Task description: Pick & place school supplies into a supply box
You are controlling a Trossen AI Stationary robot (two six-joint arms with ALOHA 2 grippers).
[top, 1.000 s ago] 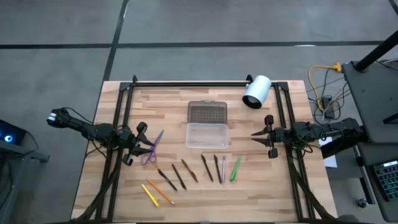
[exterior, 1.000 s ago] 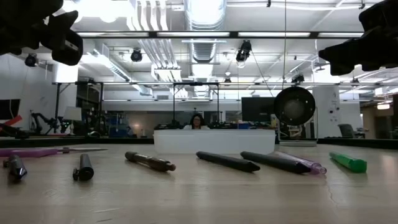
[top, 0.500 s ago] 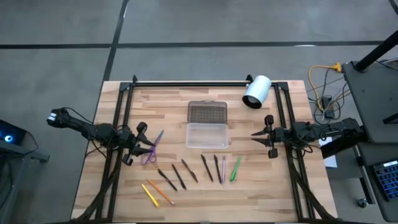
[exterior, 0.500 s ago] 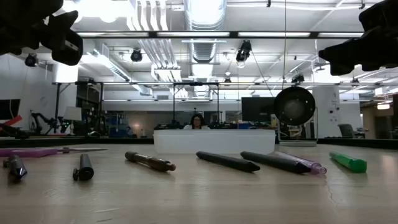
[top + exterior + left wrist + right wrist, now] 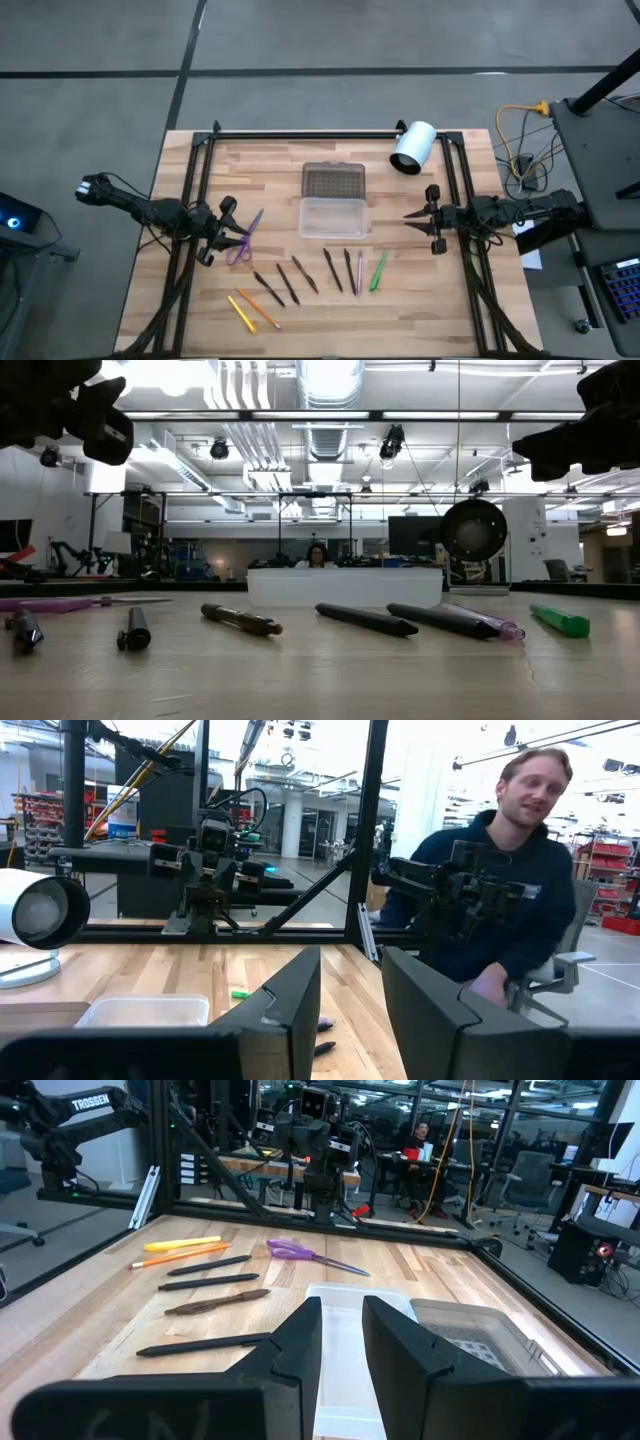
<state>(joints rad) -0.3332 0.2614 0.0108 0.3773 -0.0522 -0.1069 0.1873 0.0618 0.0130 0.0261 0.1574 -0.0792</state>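
Observation:
The supply box, a clear tray (image 5: pixel 332 217), sits mid-table with its grey dotted lid (image 5: pixel 333 181) lying flat just beyond it. Nearer the front edge several pens and pencils lie in a loose row: dark ones (image 5: pixel 305 274), a pinkish one (image 5: pixel 360 272), a green one (image 5: pixel 379 270) and a yellow and an orange one (image 5: pixel 250 312). Purple-handled scissors (image 5: pixel 243 238) lie flat at the left. My left gripper (image 5: pixel 238 232) hangs level above the scissors, slightly open and empty (image 5: pixel 350 960). My right gripper (image 5: pixel 410 215) hangs level right of the box, slightly open and empty (image 5: pixel 342 1308).
A white lamp stands at the back right, beyond the box. Black frame rails (image 5: pixel 330 133) run along the far, left and right table edges. A person (image 5: pixel 500 870) sits beyond the table's right side.

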